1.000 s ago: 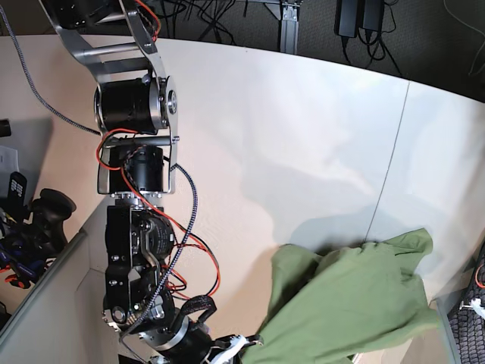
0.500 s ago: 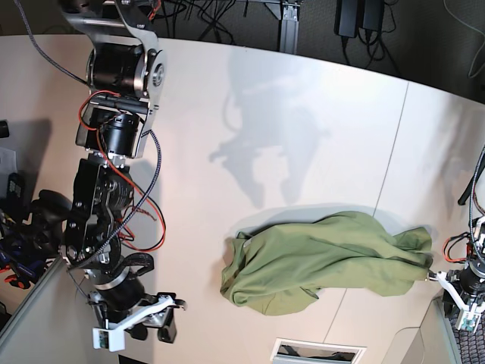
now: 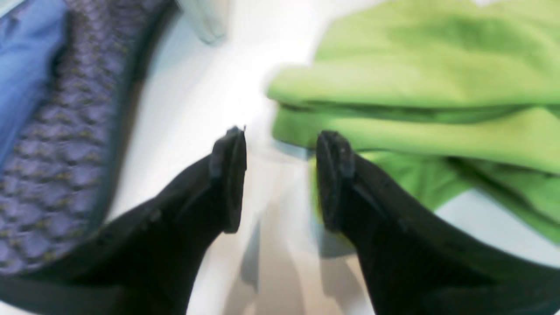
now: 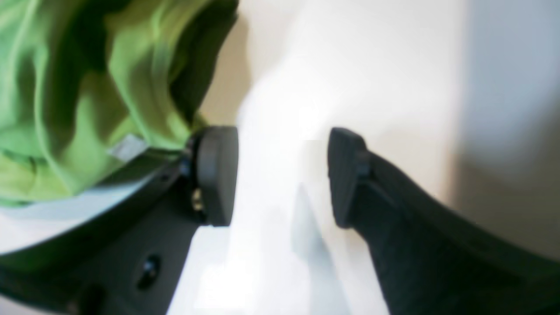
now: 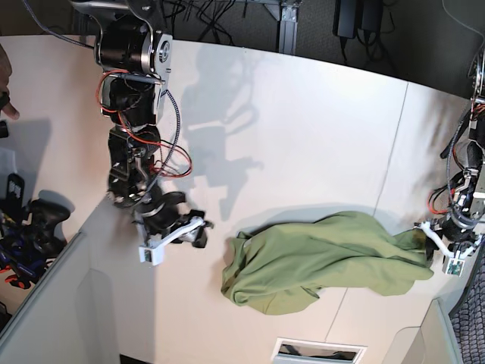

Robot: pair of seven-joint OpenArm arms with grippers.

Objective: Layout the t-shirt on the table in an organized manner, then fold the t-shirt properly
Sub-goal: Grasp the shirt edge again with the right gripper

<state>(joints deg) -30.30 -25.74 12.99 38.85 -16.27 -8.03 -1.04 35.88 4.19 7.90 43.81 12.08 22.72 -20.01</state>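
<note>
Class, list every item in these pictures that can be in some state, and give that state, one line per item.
t-shirt: bunched in a wrinkled, stretched-out heap, not spread flat, not folded
left gripper: open, empty, beside the t-shirt's edge
right gripper: open, empty, t-shirt beside one finger
table: bare apart from the t-shirt and the arms' shadows

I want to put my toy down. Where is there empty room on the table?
The table is bare behind the t-shirt, up to the far curved edge. It is also bare between the shirt and the right gripper. It is crowded near the left gripper.
</note>
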